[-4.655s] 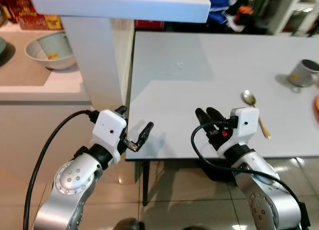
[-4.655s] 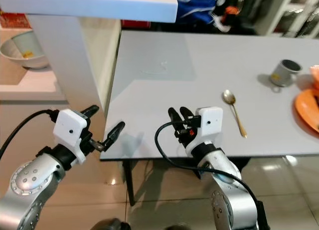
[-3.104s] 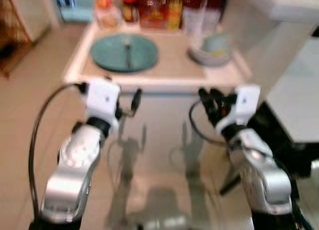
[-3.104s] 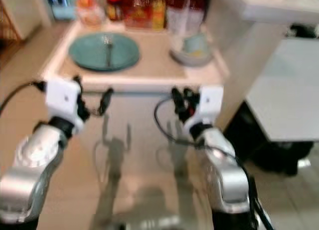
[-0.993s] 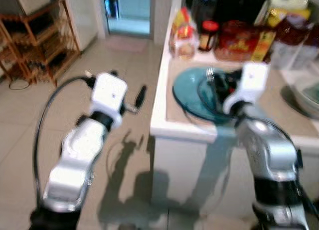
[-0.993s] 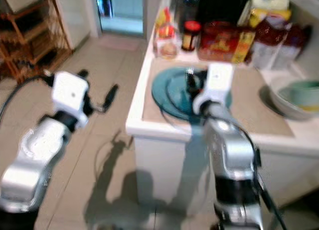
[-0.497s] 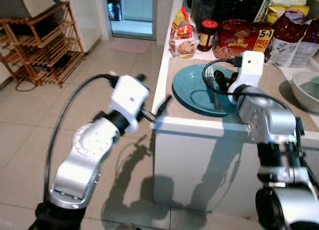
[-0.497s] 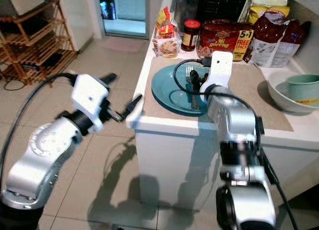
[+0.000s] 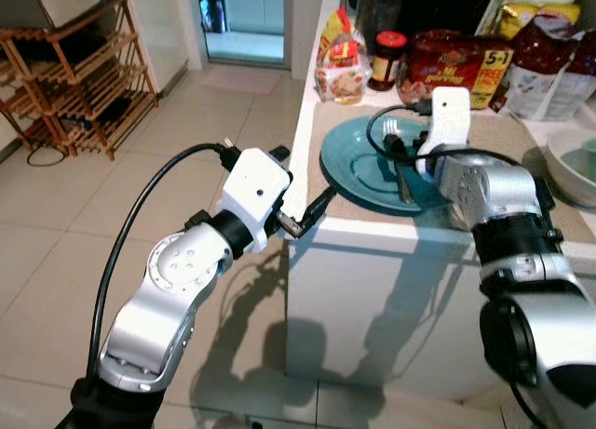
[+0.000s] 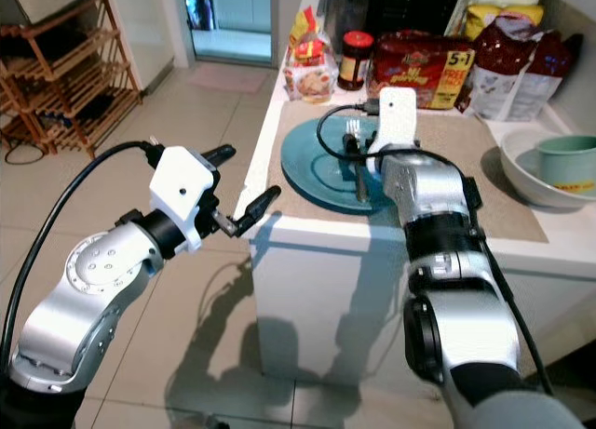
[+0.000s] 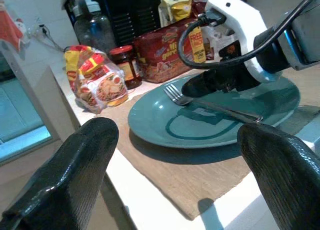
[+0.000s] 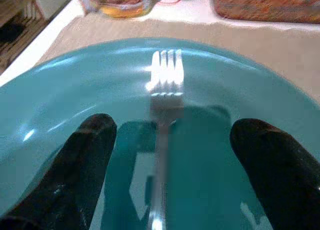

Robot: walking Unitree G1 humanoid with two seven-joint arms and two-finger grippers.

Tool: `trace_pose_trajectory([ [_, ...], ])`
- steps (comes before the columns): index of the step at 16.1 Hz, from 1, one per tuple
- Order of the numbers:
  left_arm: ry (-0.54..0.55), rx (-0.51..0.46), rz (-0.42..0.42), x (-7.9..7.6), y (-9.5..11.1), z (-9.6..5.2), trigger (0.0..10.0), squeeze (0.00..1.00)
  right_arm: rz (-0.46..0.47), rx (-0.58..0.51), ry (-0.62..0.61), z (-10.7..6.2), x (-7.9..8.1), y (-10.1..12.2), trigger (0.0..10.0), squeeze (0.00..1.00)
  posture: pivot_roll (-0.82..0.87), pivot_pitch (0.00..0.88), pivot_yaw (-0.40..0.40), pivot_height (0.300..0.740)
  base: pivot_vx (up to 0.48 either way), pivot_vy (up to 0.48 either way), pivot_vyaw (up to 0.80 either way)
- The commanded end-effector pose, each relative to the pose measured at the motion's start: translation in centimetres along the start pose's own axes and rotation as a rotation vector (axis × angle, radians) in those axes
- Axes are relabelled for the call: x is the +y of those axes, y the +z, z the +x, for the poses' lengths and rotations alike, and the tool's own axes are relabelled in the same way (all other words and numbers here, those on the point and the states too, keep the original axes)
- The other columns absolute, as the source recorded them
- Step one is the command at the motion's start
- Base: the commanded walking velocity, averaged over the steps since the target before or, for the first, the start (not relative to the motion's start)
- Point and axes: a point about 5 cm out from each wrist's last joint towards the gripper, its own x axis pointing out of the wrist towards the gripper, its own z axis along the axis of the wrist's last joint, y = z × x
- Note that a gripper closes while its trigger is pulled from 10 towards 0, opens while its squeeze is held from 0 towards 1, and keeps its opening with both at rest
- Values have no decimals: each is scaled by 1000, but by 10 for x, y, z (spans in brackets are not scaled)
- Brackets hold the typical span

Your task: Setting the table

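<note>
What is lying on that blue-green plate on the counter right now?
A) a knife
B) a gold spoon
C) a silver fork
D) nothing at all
C: a silver fork lies on the teal plate, tines pointing toward the jars behind it, with the right end effector open just above its handle, one finger on each side.

Right gripper (image 9: 407, 151) over fork (image 9: 399, 170) on teal plate (image 9: 358, 168); left gripper (image 9: 300, 189) beside counter edge.

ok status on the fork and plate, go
Right gripper open, straddling the fork on the teal plate. Left gripper open beside the counter edge. Nothing blocking.
</note>
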Motion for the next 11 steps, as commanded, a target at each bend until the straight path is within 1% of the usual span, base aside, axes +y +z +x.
trace_pose_trajectory([
  [1,-2,-7,13,1,5,0,10000,0,16,38,13,1,2,-1,10000,0,145,0,-41,740,0,0,0],
  [2,-1,-7,13,0,5,0,10000,0,22,54,17,2,3,-3,10000,0,147,0,-44,740,0,0,0],
  [4,-1,-5,11,0,4,-2,10000,0,48,140,34,2,6,-13,10000,0,145,0,-45,740,0,0,0],
  [5,-4,-4,10,0,4,-1,10000,0,60,176,27,3,5,-19,10000,0,145,0,-45,740,0,0,0],
  [6,-8,-5,11,-1,4,-1,10000,0,86,200,21,4,3,-24,7490,0,146,0,-44,740,0,0,0],
  [7,-12,-5,11,-1,4,-1,10000,0,111,211,14,4,0,-27,3137,0,146,0,-42,740,0,0,0],
  [8,-15,-6,11,-1,5,0,10000,0,120,220,9,4,-2,-30,0,0,144,0,-40,740,0,0,0],
  [11,-31,-1,14,-2,4,0,10000,0,123,231,3,2,-5,-33,0,0,141,0,-31,740,0,0,0],
])
